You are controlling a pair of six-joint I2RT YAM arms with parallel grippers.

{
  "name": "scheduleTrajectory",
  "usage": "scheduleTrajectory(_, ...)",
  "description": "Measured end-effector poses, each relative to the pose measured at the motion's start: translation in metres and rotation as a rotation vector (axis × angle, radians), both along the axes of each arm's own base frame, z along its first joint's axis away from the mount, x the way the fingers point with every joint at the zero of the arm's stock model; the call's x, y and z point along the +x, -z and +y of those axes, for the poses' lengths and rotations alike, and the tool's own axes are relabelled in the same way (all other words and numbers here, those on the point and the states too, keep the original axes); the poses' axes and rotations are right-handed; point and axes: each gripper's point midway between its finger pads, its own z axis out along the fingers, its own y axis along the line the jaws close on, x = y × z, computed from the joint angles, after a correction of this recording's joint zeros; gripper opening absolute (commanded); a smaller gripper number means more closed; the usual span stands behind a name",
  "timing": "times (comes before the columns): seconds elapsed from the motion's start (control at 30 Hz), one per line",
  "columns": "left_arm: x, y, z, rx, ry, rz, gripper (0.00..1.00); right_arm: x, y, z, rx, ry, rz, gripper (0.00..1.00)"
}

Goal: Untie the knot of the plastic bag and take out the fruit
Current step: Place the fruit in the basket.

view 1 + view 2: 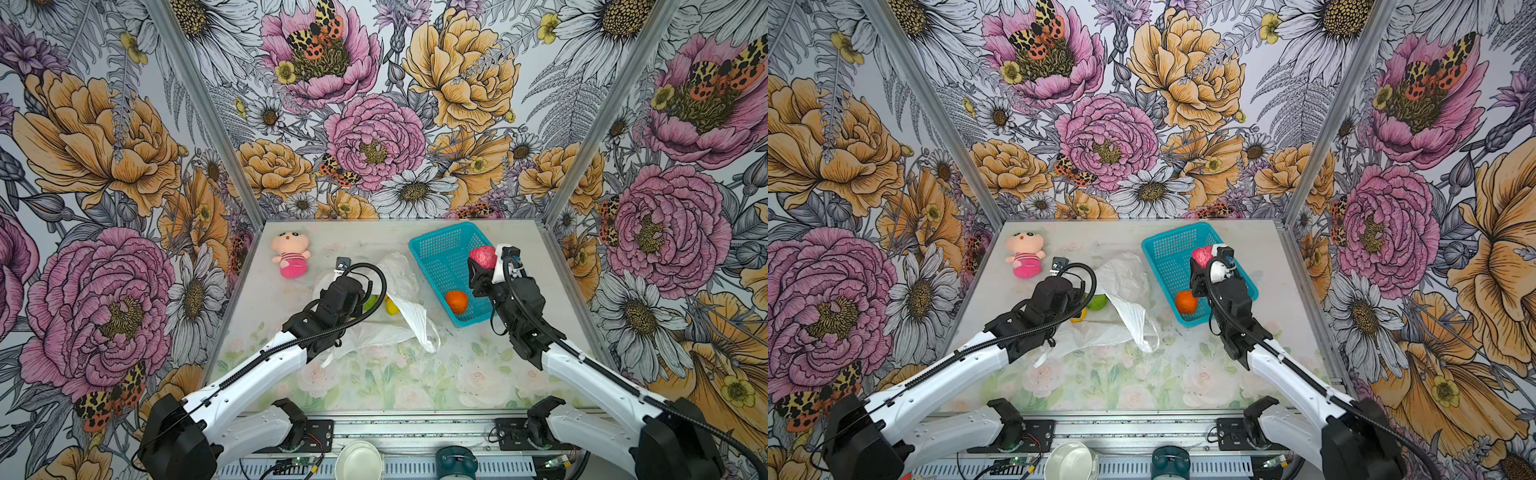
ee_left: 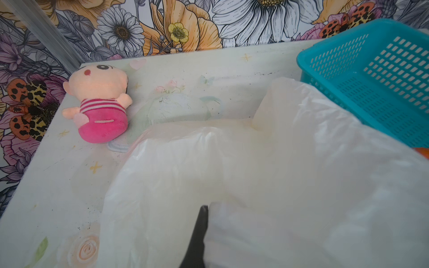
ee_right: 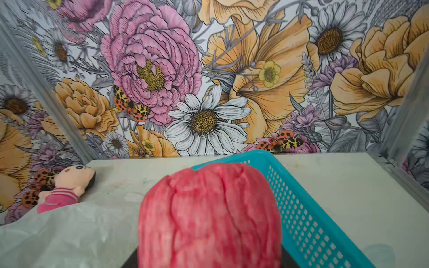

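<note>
Bag (image 1: 400,272): white and crumpled, mid-table between doll (image 1: 289,253) and basket (image 1: 440,233). The mouth is slack and one handle (image 1: 428,328) trails loose toward the front.
Knot: none visible in any view — judged undone.
Left gripper (image 2: 203,210): clenched, with bag film bunched at the tips. It appears to pinch the bag and hold it up.
Right gripper (image 1: 483,268): grasping pink fruit (image 1: 483,255), held up over the basket's right rim and not set down.
Orange (image 1: 456,301): lying in the basket near its front corner.
Green fruit (image 1: 1097,302): at the bag mouth, just beside the left wrist.
Yellow fruit (image 1: 1079,316): touching the green one, partly hidden by the arm.
Other fruit: film and arm hide the bag's inside, so a count cannot be told.
Progress: untying looks finished. Removal is under way — one fruit in the basket, one in the air, at least two by the bag.
Remaining: probably release the pink fruit into the basket, then return for the rest.
</note>
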Motion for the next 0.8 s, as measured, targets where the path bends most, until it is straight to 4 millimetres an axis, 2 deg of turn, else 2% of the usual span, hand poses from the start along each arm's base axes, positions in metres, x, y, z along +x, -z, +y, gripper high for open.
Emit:
scheduleTrajectory(0.1,0.003,-0.012,0.001,-0.047,0.000,-0.037,0.00,0.032,0.042,-0.006,-0.005,0.038,0.149,0.16)
scheduleTrajectory(0.17,0.007,-0.016,-0.001,-0.083,0.017,-0.057,0.00,0.046,0.067,-0.011,-0.014,0.061,0.235,0.16)
scheduleTrajectory(0.33,0.021,-0.018,-0.008,-0.090,0.062,-0.065,0.00,0.066,0.118,-0.019,-0.034,0.103,0.395,0.20)
scheduleTrajectory(0.4,0.027,-0.018,-0.013,-0.082,0.082,-0.064,0.00,0.071,0.132,-0.023,-0.039,0.117,0.442,0.21)
scheduleTrajectory(0.47,0.032,-0.020,-0.018,-0.082,0.096,-0.068,0.00,0.074,0.143,-0.026,-0.037,0.129,0.482,0.28)
scheduleTrajectory(0.67,0.047,-0.026,-0.029,-0.103,0.120,-0.091,0.00,0.082,0.156,-0.031,-0.023,0.149,0.536,0.70)
scheduleTrajectory(0.8,0.060,-0.020,-0.036,-0.108,0.120,-0.094,0.00,0.084,0.156,-0.032,-0.011,0.157,0.539,0.84)
